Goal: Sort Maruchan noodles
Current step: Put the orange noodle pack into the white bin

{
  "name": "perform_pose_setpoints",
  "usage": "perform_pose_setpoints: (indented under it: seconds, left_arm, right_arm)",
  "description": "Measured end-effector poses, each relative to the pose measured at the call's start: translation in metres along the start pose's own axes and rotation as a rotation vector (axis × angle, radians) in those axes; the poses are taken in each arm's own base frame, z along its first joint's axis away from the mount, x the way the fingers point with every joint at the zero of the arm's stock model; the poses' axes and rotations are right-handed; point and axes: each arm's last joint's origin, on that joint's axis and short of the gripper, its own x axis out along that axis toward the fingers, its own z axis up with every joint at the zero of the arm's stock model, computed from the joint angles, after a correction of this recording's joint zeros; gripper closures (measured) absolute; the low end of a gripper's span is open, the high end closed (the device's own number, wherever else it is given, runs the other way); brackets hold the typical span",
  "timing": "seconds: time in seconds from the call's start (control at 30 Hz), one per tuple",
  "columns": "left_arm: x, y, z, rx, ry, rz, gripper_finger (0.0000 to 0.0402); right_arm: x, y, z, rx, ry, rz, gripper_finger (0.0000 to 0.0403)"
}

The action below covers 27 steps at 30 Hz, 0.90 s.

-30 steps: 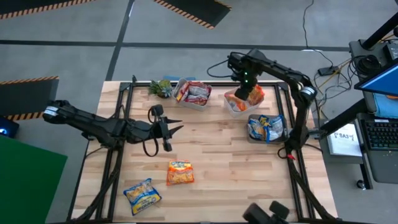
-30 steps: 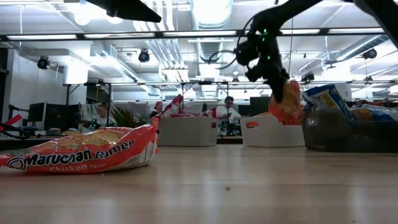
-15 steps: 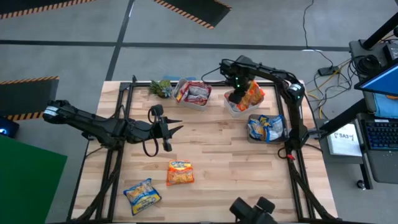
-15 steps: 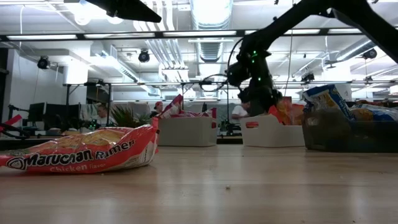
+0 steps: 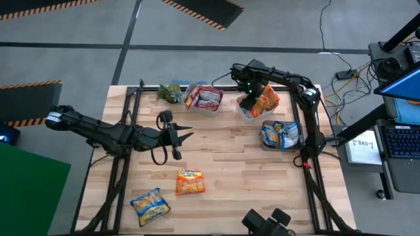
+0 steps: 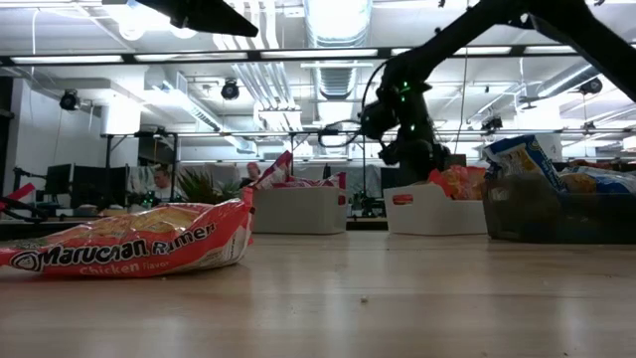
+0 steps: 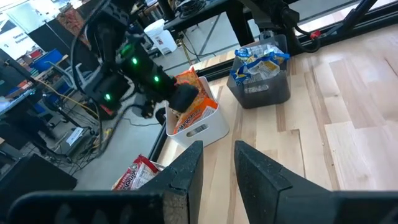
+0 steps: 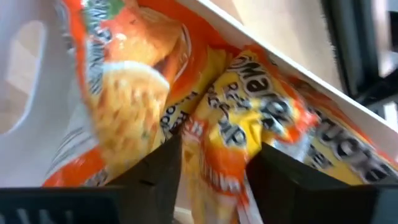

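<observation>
- Since a second ago your right gripper (image 5: 251,101) has sunk into the middle tub (image 5: 244,113); its fingers have parted, releasing the orange packet (image 8: 124,106) among the orange packets (image 5: 267,99).
- Your left gripper (image 5: 187,136) hovers mid-table, unchanged, fingers narrowly apart, empty.
- Three tubs; two packets on the table: one orange (image 5: 189,181), one blue-yellow (image 5: 150,205).

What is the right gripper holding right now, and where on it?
Nothing: the right gripper stands open over the orange packets in the white tub.
</observation>
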Motion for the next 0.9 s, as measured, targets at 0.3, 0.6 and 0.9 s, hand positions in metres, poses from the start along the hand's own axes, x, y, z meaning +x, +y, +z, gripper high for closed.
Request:
perform_pose_setpoints:
  seconds: [0.3,0.6,0.9]
  left_arm:
    - [0.000,-0.001,-0.002,-0.079,0.020,-0.007,0.0327]
    - [0.005,-0.014,-0.017,-0.293,0.147,-0.159,0.0327]
    - [0.027,-0.046,-0.034,-0.376,0.301,-0.432,0.0326]
  right_arm:
    - [-0.066,0.002,-0.040,0.105,-0.187,-0.008,0.0198]
    - [-0.120,0.066,-0.099,-0.023,-0.629,0.050,0.0197]
    - [-0.090,0.145,-0.166,-0.254,-1.031,0.242,0.0197]
